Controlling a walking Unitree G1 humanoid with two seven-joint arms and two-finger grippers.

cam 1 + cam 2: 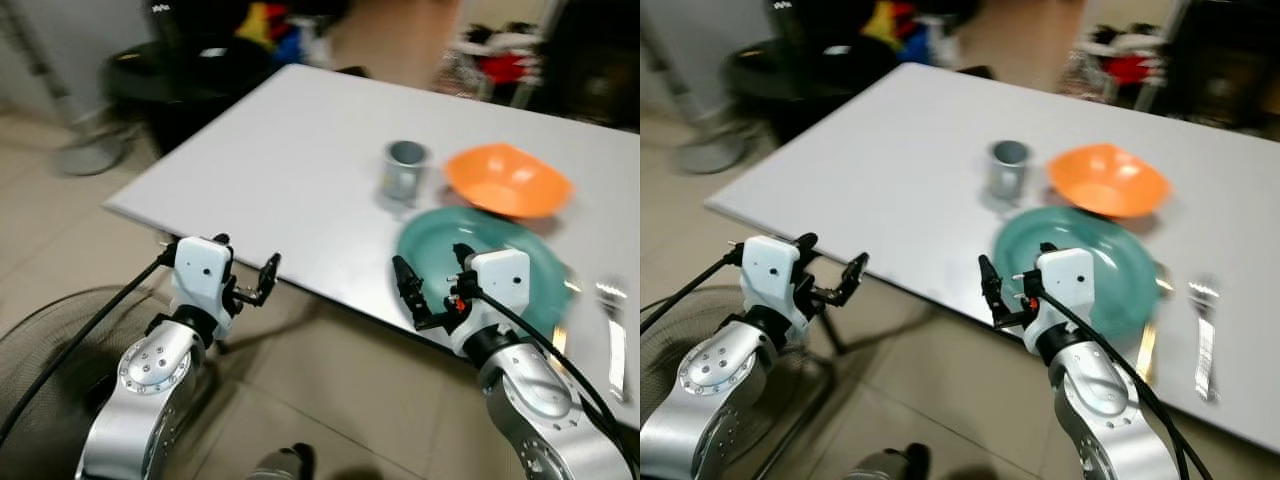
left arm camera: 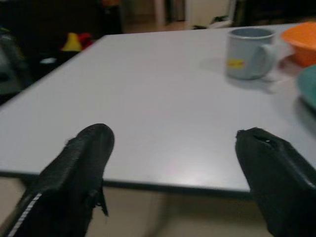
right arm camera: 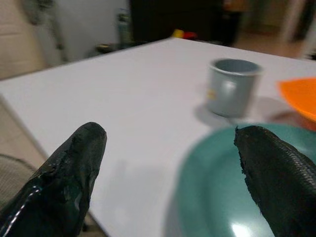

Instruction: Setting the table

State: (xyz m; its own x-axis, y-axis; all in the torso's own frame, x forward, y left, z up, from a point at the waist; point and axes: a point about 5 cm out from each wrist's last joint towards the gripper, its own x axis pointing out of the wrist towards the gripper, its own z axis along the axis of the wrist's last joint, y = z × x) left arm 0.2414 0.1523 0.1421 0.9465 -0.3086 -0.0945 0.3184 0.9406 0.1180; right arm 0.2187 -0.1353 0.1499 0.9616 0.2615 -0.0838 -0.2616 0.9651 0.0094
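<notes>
While both arms hovered at the bench (image 1: 290, 160) edge, left fingers (image 2: 84, 163) and right fingers (image 3: 74, 173) stood wide and empty; plate (image 1: 520, 250) lay under the right pair, mug (image 1: 405, 170) and bowl (image 1: 508, 180) beyond.

**Both arms raised, fingers spread**

The two silver arms reach forward with wrists bent. The left gripper (image 1: 248, 270) hangs with its black fingers (image 2: 79, 168) parted and holding nothing. The right gripper (image 1: 425, 285) likewise has its fingers (image 3: 74, 173) apart, empty.
</notes>
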